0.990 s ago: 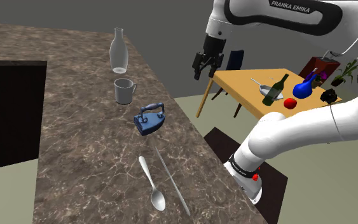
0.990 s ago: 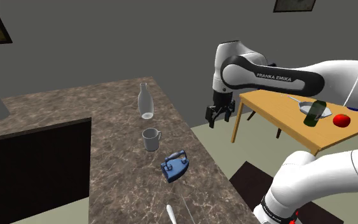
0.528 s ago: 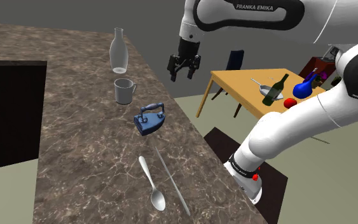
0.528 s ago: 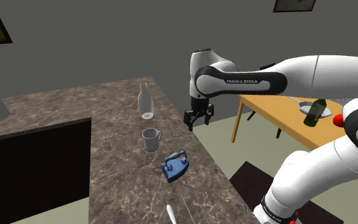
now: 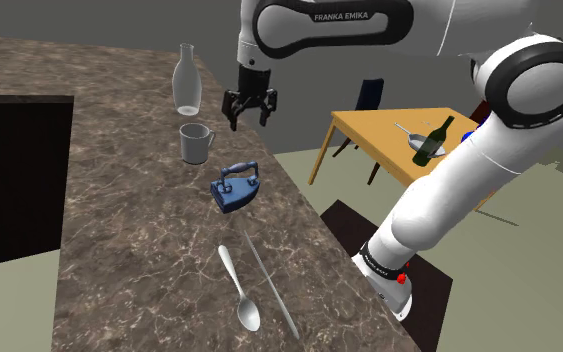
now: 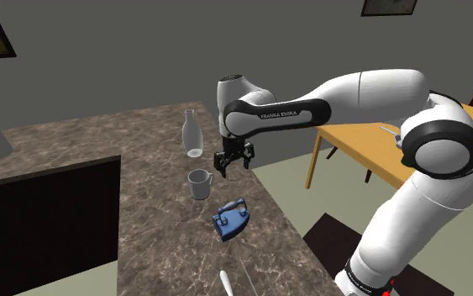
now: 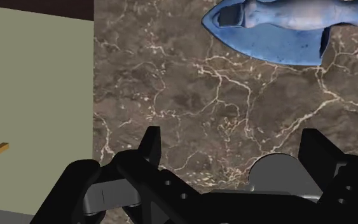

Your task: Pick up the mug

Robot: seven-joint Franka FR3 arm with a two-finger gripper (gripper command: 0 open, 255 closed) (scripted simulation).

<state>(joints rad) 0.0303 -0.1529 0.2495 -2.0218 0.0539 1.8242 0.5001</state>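
A grey mug (image 5: pixel 195 143) with a handle stands upright on the brown marble counter (image 5: pixel 139 230), between a glass bottle and a blue iron. The same mug (image 6: pixel 198 184) appears in the second exterior view. My black gripper (image 5: pixel 250 118) hangs open above the counter, a little to the shoulder view's right of the mug and higher than it. From the second exterior view the gripper (image 6: pixel 233 166) sits just up and right of the mug. In the wrist view the fingers (image 7: pixel 150 143) stand wide apart around nothing, and the mug's grey rim (image 7: pixel 284 173) peeks out beside one finger.
A clear glass bottle (image 5: pixel 186 82) stands behind the mug and a blue iron (image 5: pixel 235 187) lies in front of it. A spoon (image 5: pixel 240 290) and a thin rod (image 5: pixel 269 285) lie nearer. A black recess (image 5: pixel 9 180) cuts the counter. A wooden table (image 5: pixel 389 150) stands beyond the edge.
The arm has swung to the shoulder view's left, from over the floor beside the wooden table to above the counter near the mug. The fingers stayed open.
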